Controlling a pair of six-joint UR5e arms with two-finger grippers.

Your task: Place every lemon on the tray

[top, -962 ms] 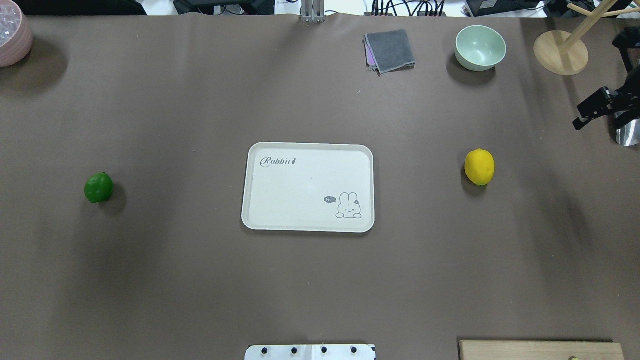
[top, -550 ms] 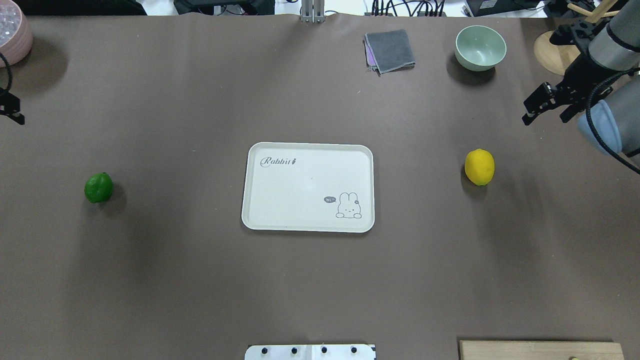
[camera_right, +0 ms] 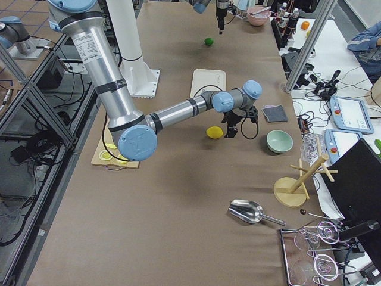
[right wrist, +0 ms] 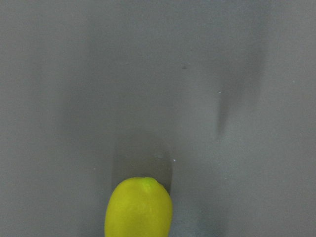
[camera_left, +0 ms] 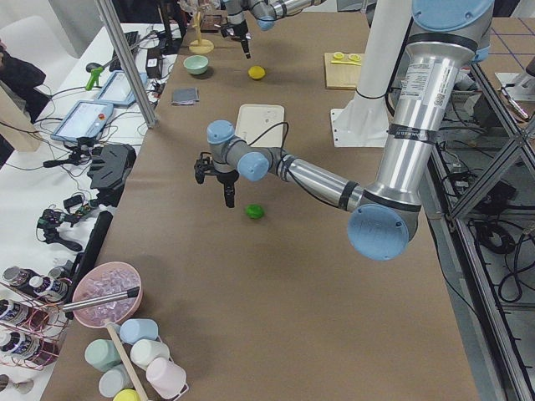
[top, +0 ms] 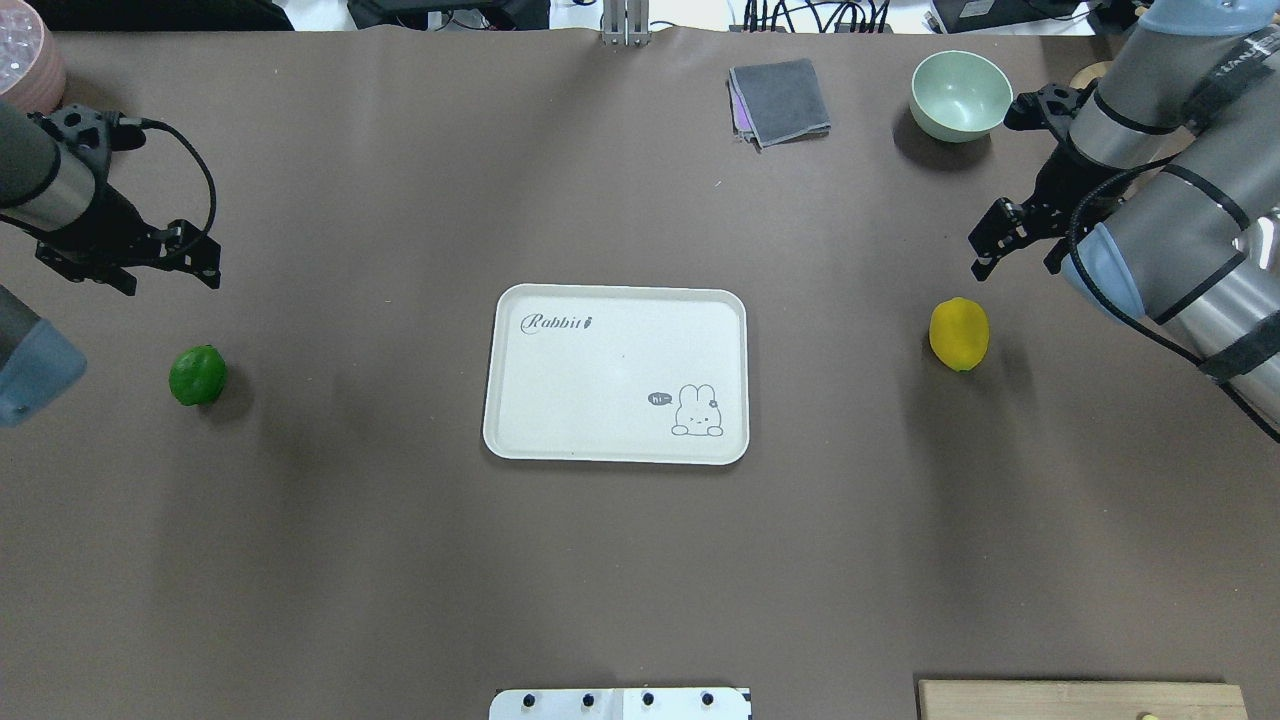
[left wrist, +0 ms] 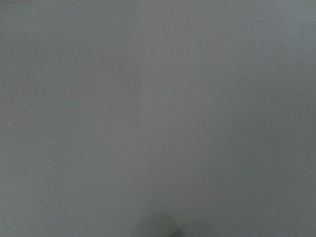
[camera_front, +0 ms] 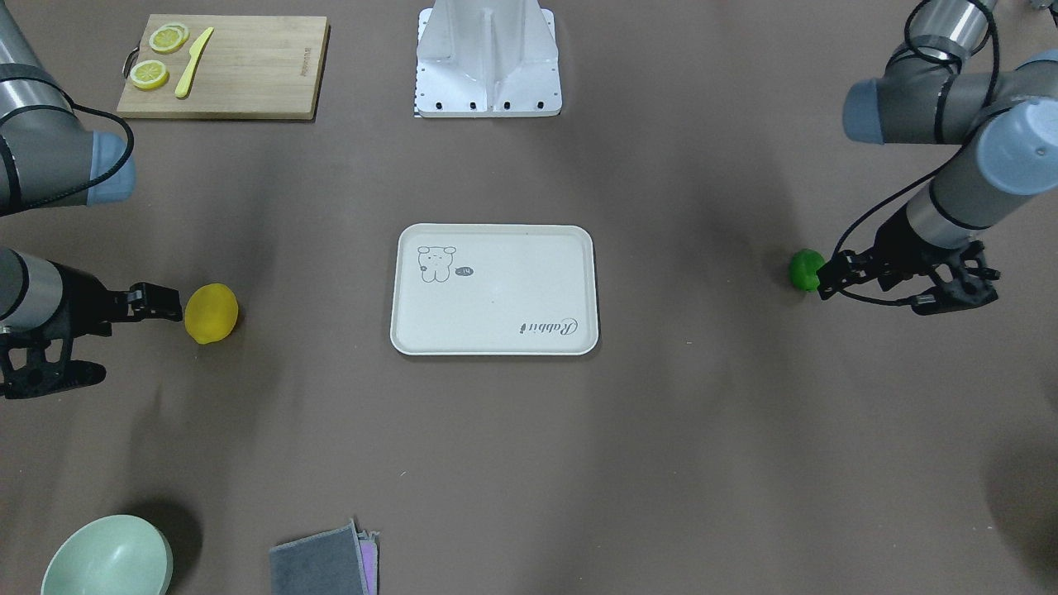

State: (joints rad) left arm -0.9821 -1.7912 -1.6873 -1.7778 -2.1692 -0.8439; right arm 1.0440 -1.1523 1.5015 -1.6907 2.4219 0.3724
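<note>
Toward the right end of the table (top: 640, 580), the yellow lemon (top: 959, 335) is sitting on the bare surface, well apart from the tray (top: 600, 400), which is lying mid-table with nothing on it. We're hovering the right gripper (top: 1012, 262) near that lemon, offset toward the operators' edge, jaws spread and holding nothing. In the right wrist view the lemon is only poking in at the bottom edge, so it's lying robot-side of the jaws, not between them. Its long axis is running roughly from operators' edge to robot's edge, pointed tip facing the gripper. Mirror case toward the left end: the green lemon (top: 198, 375) is resting on the table and we're holding the left gripper (top: 170, 280) near it, again offset toward the operators' edge, jaws released and empty. The left wrist view is showing bare table only. The green one is looking near round, so we can't tell its axis. Each arm is nearer its own lemon. We're judging both need shifting toward the robot's edge before descending, then closing across the short axis.
</note>
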